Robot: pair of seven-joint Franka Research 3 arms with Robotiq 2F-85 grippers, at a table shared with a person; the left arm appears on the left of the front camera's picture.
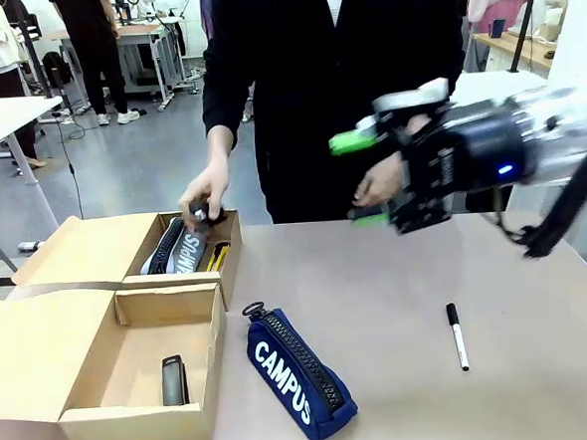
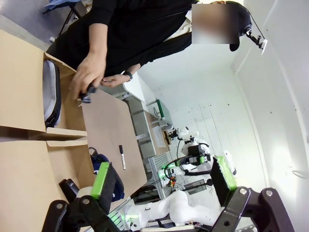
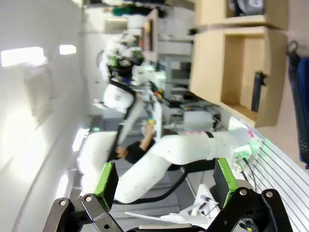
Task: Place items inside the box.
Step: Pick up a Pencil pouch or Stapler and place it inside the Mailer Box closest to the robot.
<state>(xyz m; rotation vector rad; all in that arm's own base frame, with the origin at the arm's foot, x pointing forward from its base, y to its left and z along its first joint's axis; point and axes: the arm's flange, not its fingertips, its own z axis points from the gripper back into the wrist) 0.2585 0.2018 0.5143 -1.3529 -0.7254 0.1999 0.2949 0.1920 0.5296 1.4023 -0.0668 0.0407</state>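
The box (image 1: 89,382) stands open at the near left, lid flap spread to the left, with a black stapler (image 1: 174,380) lying inside. A navy CAMPUS pencil case (image 1: 298,376) lies on the table just right of it. Farther right rests a black marker (image 1: 457,336). My right gripper (image 1: 363,179) hangs open and empty, high over the table's far side, in front of the person. The right wrist view shows its open fingers (image 3: 104,180), the box (image 3: 227,67) and the stapler (image 3: 258,92). In the left wrist view my left gripper (image 2: 163,178) is open and empty, with the marker (image 2: 122,157) beyond.
A second cardboard box (image 1: 96,250) sits behind the first, holding a grey-black pencil case (image 1: 181,252) and a yellow knife (image 1: 219,252). The person's hand (image 1: 207,190) reaches into it with a small dark object. The person stands at the far edge.
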